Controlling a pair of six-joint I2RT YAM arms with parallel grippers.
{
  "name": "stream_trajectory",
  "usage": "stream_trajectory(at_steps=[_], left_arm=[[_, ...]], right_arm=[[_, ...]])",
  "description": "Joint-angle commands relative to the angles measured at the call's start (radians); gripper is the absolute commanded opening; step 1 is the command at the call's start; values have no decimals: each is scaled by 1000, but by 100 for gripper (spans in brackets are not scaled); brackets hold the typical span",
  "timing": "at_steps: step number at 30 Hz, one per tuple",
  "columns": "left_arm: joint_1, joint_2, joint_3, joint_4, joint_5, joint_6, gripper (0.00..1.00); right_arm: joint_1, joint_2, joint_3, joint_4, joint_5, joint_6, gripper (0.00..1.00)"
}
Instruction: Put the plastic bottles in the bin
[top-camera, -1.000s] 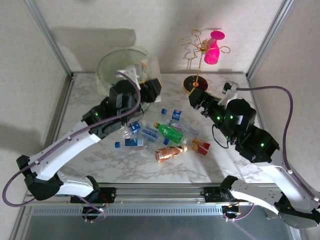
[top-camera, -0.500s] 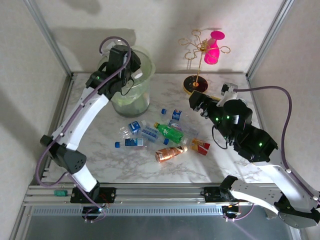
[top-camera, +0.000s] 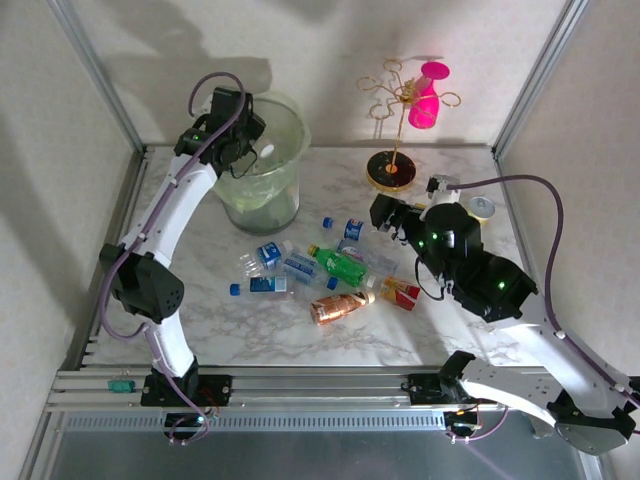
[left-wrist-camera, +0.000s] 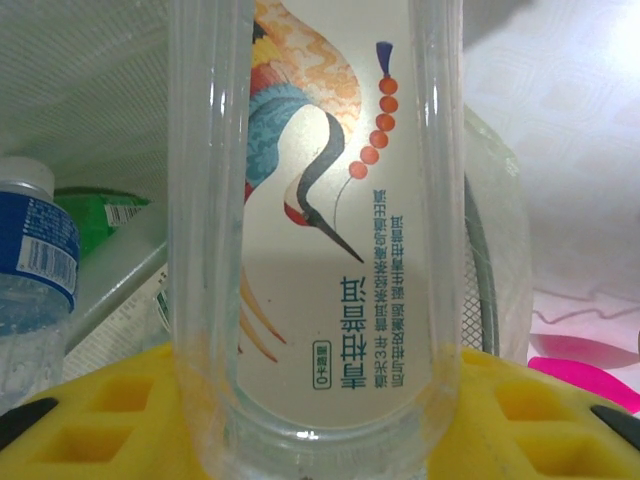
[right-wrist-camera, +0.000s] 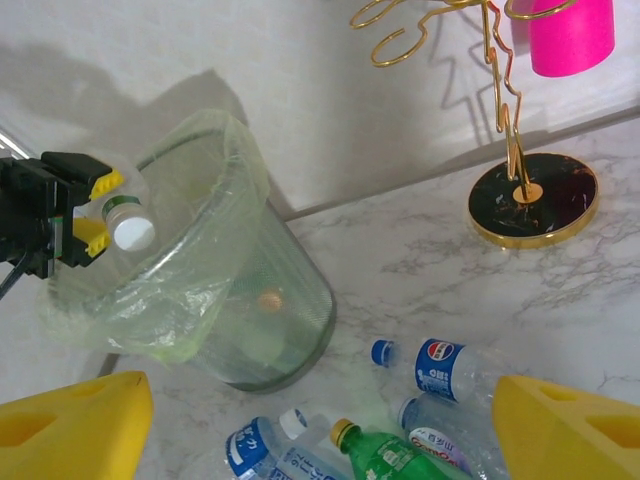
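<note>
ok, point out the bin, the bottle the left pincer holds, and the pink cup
bin (top-camera: 268, 203): top external view, front wall below the rim.
held bottle (right-wrist-camera: 132, 230): right wrist view, its white cap.
pink cup (right-wrist-camera: 563, 35): right wrist view, its side wall.

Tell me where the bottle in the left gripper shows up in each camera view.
Top external: upper left, the bottle at the bin's rim.
Left wrist: centre, close up, the bottle with its bird label facing, bin wall behind.
Right wrist: left edge, the bottle white cap facing the camera, at the bin's rim.
Shared landmark: the pale-green bin.
</note>
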Motion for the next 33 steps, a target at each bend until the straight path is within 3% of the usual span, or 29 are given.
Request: stream_trajectory(at_steps=[1,12,14,18,22,33], left_arm=[[1,-2,-12,22,46,-63,32],[3,7,-133,122,99,-92,38],[4,23,-121,122,111,-90,46],[5,31,-97,102,102,-88,72],[5,13,-88,99,90,-67,82],[6,-75,-75,119,104,21,83]], right_arm=[[3,4,-6,21,31,-22,88],[3,15,-30,33,32,-26,88],[3,15,-31,29,32,-27,89],[2,9,-34,21,38,-23,89],[2,-2,-36,16,45,-23,89],[2,11,-16,2,26,-28,89]])
